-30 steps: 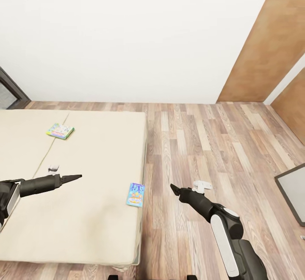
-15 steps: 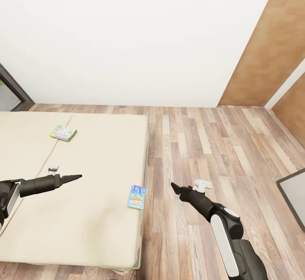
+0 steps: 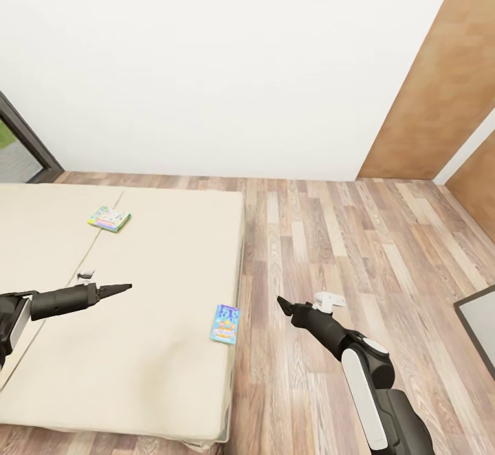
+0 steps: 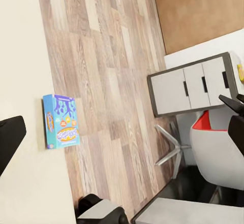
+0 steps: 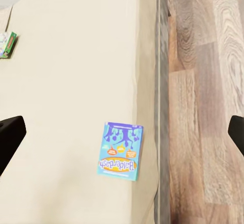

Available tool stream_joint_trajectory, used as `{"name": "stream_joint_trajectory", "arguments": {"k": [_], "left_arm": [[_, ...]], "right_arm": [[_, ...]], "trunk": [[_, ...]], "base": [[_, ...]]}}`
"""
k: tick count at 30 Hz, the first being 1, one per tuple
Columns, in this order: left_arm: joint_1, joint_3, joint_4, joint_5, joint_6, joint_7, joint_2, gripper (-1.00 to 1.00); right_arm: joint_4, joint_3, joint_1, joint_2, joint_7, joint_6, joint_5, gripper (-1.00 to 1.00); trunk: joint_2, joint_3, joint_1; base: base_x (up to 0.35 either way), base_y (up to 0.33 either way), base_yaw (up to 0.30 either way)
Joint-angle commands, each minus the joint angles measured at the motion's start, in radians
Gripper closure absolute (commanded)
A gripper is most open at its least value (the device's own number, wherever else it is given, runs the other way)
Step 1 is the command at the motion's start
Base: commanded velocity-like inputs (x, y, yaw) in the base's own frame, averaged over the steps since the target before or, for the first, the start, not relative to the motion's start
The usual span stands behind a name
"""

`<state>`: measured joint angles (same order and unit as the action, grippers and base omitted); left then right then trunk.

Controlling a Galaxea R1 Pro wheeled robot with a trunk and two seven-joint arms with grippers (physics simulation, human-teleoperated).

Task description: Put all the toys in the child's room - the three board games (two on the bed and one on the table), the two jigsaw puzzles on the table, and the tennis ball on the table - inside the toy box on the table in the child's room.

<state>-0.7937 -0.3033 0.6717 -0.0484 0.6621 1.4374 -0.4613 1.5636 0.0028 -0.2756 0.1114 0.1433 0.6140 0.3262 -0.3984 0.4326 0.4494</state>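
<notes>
Two board games lie on the bed (image 3: 151,372), whose mattress is plain beige. The green-edged one (image 3: 109,219) is far back; it also shows small in the right wrist view (image 5: 7,44). The small blue one (image 3: 225,323) rests flat at the mattress's right edge (image 4: 61,121) (image 5: 120,151). My left gripper (image 3: 117,289) (image 4: 122,127) hovers open over the mattress, left of the blue game. Over the floor just right of that game my right gripper (image 3: 283,305) (image 5: 122,132) is also open. Both hold nothing. The toy box, jigsaw puzzles and tennis ball are out of view.
Wood plank floor (image 3: 344,235) stretches right of the bed to a white wall. A grey-framed unit (image 3: 481,328) stands at the right edge; its drawer fronts (image 4: 195,84) face the bed, with a white and red swivel chair (image 4: 213,142) beside it. Brown wood panels (image 3: 440,84) line the right.
The whole picture has shifted a little down and right, so the camera has moved. Both arms hold the same pose and the two games lie where they were.
</notes>
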Motion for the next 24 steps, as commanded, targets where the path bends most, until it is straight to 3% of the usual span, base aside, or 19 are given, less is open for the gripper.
{"name": "stream_joint_trajectory", "arguments": {"k": [1, 24], "left_arm": [[-0.001, -0.002, 0.0, -0.006, 0.011, 0.006, 0.0, -1.0], [-0.001, -0.002, 0.0, -0.006, 0.011, 0.006, -0.002, -1.0]], "right_arm": [[0.0, -0.001, -0.001, 0.001, 0.003, 0.005, 0.001, -1.0], [-0.002, -0.001, -0.001, 0.001, 0.002, 0.004, -0.002, -1.0]], "trunk": [[-0.002, 0.0, 0.001], [-0.002, -0.038, 0.001]], "base": [[0.0, 0.0, 0.066], [0.0, 0.0, 0.066]]}}
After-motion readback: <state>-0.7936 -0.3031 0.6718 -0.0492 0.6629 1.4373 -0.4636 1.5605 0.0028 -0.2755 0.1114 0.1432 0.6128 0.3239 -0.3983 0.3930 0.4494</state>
